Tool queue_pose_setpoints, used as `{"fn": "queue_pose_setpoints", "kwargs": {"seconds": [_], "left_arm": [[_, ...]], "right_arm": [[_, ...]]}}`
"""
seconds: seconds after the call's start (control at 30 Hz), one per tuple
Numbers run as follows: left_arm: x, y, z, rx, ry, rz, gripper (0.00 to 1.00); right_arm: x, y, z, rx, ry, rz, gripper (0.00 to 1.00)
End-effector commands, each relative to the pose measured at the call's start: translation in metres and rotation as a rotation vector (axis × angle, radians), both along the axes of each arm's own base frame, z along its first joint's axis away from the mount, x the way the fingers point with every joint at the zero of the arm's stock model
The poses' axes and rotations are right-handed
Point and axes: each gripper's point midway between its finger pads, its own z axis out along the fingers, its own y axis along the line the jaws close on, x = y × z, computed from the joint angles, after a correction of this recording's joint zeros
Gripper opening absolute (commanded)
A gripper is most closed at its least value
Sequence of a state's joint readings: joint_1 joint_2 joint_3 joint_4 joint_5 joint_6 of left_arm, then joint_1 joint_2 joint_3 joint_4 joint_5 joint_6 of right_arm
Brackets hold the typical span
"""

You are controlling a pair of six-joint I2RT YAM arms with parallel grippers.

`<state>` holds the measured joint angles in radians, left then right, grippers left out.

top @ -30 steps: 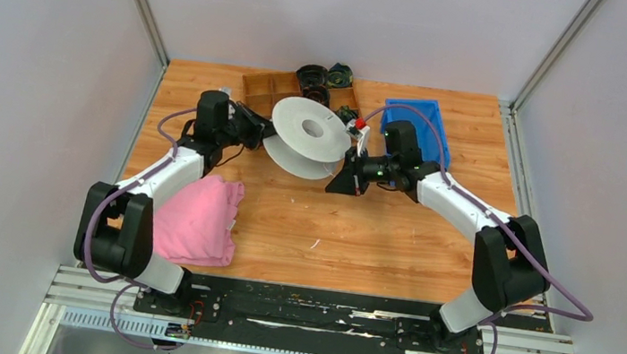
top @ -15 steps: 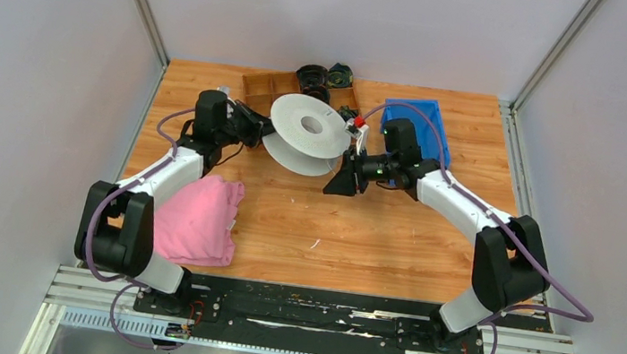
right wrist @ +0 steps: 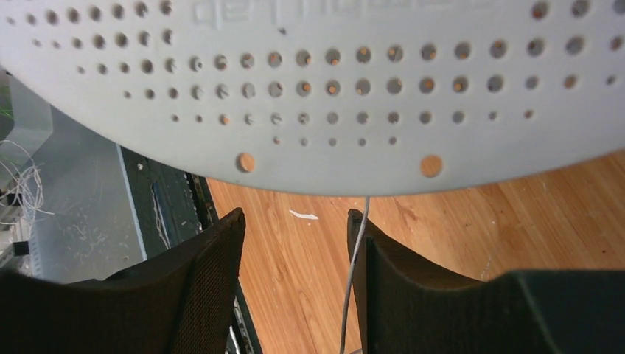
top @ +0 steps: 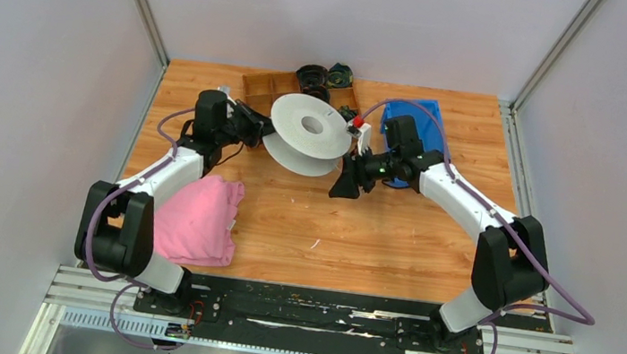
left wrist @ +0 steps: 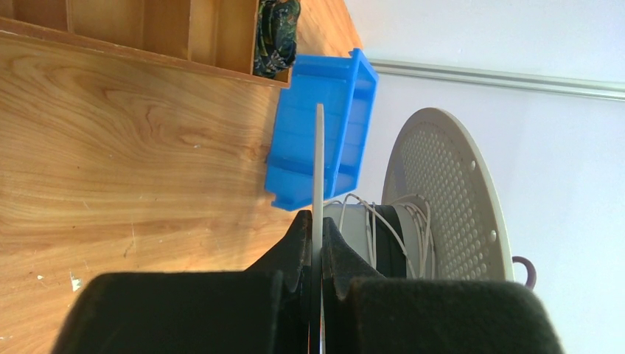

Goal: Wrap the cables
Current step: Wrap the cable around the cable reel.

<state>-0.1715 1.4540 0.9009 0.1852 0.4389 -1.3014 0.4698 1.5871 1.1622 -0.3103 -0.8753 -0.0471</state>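
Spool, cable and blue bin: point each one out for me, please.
spool (top: 294,125), top view, upper flange face.
cable (right wrist: 357,243), right wrist view, strand hanging below the flange.
blue bin (left wrist: 295,140), left wrist view, ribbed side wall.

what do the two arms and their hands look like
The left arm and right arm have white shells, black joints, and a thick purple hose looping along each. The left hand and right hand are black, with two wedge-shaped fingers; the right one's inner pads look finely textured.

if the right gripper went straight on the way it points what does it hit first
Probably the table top, beyond the open right gripper; a thin cable hangs at its jaws.
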Motion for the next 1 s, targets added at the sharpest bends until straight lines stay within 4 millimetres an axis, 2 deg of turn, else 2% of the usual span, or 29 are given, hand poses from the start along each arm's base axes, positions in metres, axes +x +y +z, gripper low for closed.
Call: {"fn": "queue_pose_setpoints", "kwargs": {"seconds": [0.0,0.33,0.57,0.97], "left_arm": [[0.002,-0.002,0.026,-0.048,-0.089,-0.019,0.00],[0.002,-0.001,0.025,-0.037,-0.096,-0.018,0.00],[0.002,0.000,0.023,-0.030,-0.095,-0.016,0.00],[0.001,-0.001,0.022,-0.034,-0.090,-0.021,0.00]], "right_arm": [[0.003,-0.013,-0.005,-0.070,-0.041,-0.009,0.54],[0.004,-0.029,0.007,-0.130,-0.149,-0.033,0.55],[0.008,-0.039,0.005,-0.192,-0.199,-0.030,0.53],[0.031,-0.050,-0.001,-0.302,-0.235,-0.094,0.60]]}}
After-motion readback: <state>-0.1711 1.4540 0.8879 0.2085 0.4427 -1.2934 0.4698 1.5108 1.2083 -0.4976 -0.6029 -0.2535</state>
